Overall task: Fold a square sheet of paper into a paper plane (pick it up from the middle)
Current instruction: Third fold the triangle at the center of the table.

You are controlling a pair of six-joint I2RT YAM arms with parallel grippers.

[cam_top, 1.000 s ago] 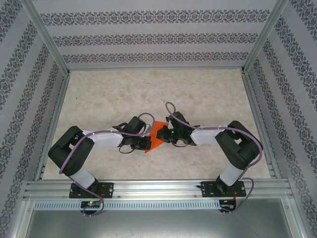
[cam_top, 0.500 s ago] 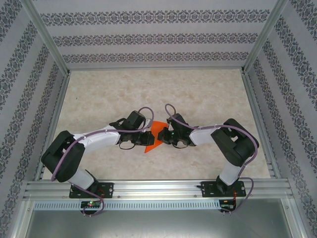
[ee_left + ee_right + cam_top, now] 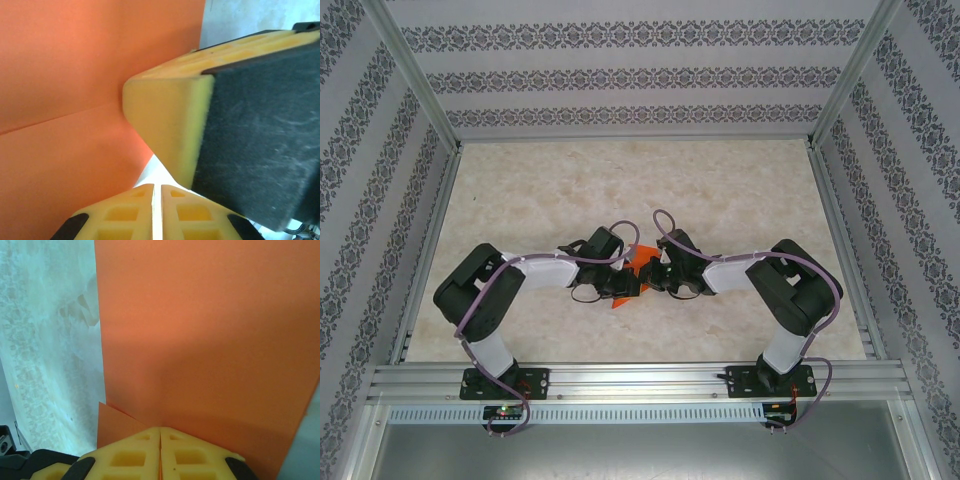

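Note:
The orange sheet of paper is folded and sits between my two grippers near the middle of the table. In the right wrist view the paper stands up out of my right gripper, which is shut on its lower edge, with a second layer's corner at the left. My left gripper is slightly open, with only a pale slit between its fingers. Its tips lie just clear of the creased paper. The right gripper's yellow finger is close in front. From above, the left gripper and right gripper almost touch.
The pale marbled table lies open behind and beside the arms. Patterned walls and an aluminium frame enclose it. Purple cables loop over both wrists. The mounting rail runs along the near edge.
The left arm has swung its wrist to the right, bringing its gripper in against the paper and the right gripper. The right arm has hardly shifted and keeps its hold.

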